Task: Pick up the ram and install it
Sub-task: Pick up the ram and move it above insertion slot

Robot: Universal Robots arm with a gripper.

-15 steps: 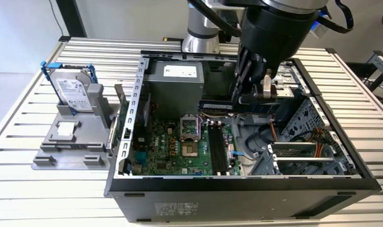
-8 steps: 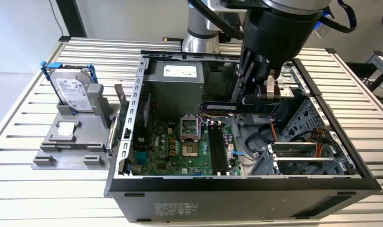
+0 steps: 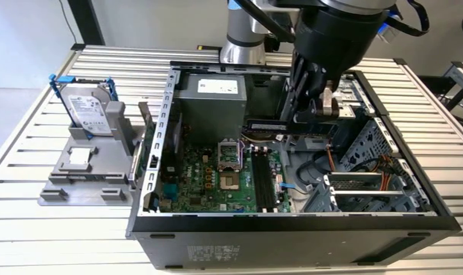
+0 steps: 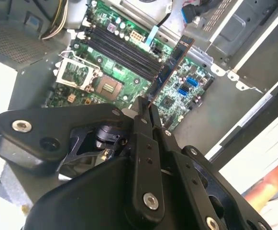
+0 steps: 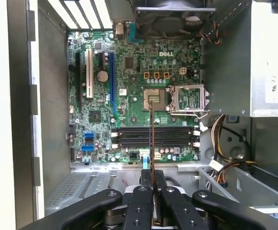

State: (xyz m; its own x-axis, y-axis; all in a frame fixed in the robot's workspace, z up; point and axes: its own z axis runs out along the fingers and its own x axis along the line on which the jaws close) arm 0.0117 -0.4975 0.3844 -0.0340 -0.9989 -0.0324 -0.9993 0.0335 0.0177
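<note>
My gripper (image 3: 311, 118) hangs over the open computer case (image 3: 166, 114), shut on the ram (image 3: 279, 126), a thin dark board stick held level above the motherboard (image 3: 208, 183). In the first wrist view the ram (image 5: 151, 139) shows edge-on, running out from between the fingers (image 5: 143, 184) of the gripper (image 5: 152, 178) and crossing above the black memory slots (image 5: 172, 136). In the second wrist view the ram (image 4: 170, 67) sticks out of the gripper (image 4: 146, 108) at a slant, apart from the slots (image 4: 122, 50) below. The slots (image 3: 263, 182) look bare.
A silver hard drive in a blue frame (image 3: 88, 109) stands on a grey holder (image 3: 82, 172) at the exterior view's left, outside the case. Inside are the power supply (image 3: 212, 94), CPU socket (image 3: 229, 166), drive cage (image 3: 368, 183) and cables (image 3: 334, 157). A fan (image 5: 170, 19) sits at the case wall.
</note>
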